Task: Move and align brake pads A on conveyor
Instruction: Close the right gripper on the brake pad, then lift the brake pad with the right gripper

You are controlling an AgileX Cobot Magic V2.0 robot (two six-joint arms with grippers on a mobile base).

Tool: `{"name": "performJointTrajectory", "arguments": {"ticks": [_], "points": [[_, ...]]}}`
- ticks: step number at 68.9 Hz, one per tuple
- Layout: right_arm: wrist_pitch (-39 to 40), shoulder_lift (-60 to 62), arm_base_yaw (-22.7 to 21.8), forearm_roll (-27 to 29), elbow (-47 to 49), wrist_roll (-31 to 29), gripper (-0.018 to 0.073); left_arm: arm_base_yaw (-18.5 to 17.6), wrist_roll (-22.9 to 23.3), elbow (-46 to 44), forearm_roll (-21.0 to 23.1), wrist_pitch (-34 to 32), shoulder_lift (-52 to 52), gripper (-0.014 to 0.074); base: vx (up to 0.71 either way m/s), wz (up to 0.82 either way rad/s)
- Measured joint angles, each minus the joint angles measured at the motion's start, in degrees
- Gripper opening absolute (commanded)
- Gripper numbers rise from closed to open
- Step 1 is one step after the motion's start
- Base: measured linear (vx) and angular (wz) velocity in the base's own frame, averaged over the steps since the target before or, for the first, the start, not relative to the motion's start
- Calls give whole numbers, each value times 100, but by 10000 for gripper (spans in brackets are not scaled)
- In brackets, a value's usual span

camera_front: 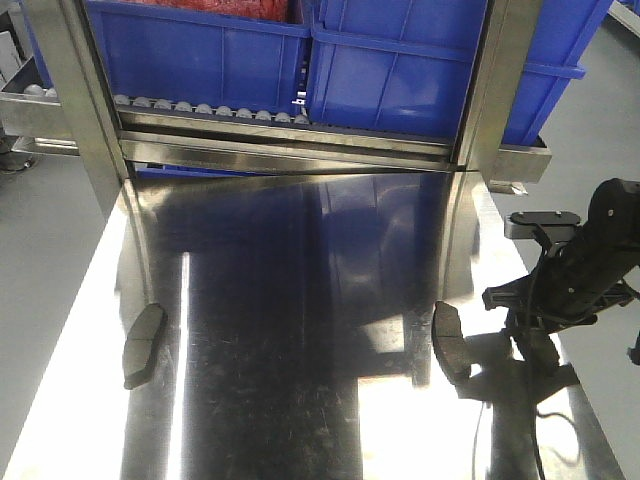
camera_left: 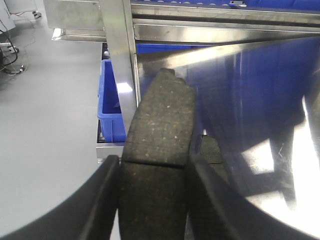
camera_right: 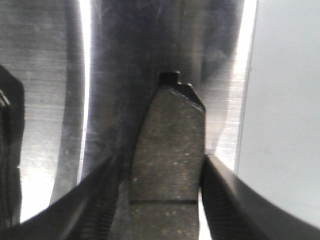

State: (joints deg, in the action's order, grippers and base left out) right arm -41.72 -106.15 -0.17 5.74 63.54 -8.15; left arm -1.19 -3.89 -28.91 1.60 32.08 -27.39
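Left gripper [camera_left: 153, 162] pinches a grey brake pad [camera_left: 162, 115] by its sides at the left edge of the steel desk [camera_left: 260, 100]. Right gripper [camera_right: 161, 162] straddles another pad [camera_right: 170, 125] near the desk's right edge. A bright sliver shows beside one finger, so I cannot tell whether it grips.

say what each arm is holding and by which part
The left fingers clamp one brake pad across its long edges at the middle groove; right fingers seem to grip another pad the same way.
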Motion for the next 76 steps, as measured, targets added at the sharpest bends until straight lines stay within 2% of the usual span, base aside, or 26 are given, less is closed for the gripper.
{"name": "performJointTrajectory", "arguments": {"ticks": [13,24,55,76], "points": [[-19,0,-7,-9,0,-5,92,0,0,0,0,0,0,146,0,0],[-73,48,-7,4,0,-5,25,0,0,0,0,0,0,146,0,0],[-216,951,-7,9,-33,-5,14,0,0,0,0,0,0,146,0,0],[-501,2373,-7,9,-44,-93,14,0,0,0,0,0,0,146,0,0]]}}
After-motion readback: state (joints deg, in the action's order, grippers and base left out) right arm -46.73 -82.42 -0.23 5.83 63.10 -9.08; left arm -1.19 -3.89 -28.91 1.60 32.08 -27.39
